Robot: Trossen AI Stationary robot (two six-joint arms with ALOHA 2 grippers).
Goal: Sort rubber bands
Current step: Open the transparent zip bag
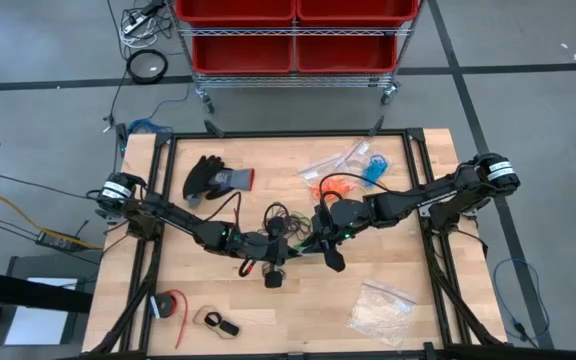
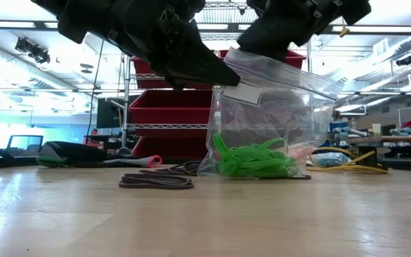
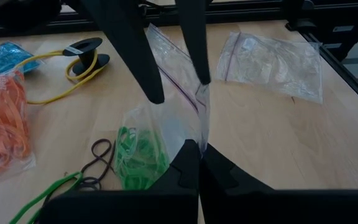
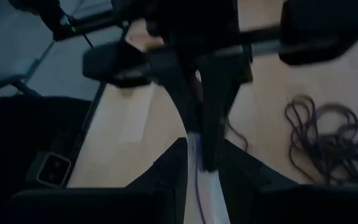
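Bag mouth held by the left gripper at mid-table.
Black rubber bands point(image 2: 155, 182) lie loose just left of the clear bag point(image 2: 262, 114); left gripper point(image 3: 199, 149) is pinched closed on its rim, right gripper is part open around it, green rubber bands point(image 2: 252, 160) inside.

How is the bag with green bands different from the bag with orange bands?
The green-band bag stands upright, pinched at its top by the left hand; the orange-band bag lies flat, untouched. One holds green loops, the other orange. Both are clear plastic.
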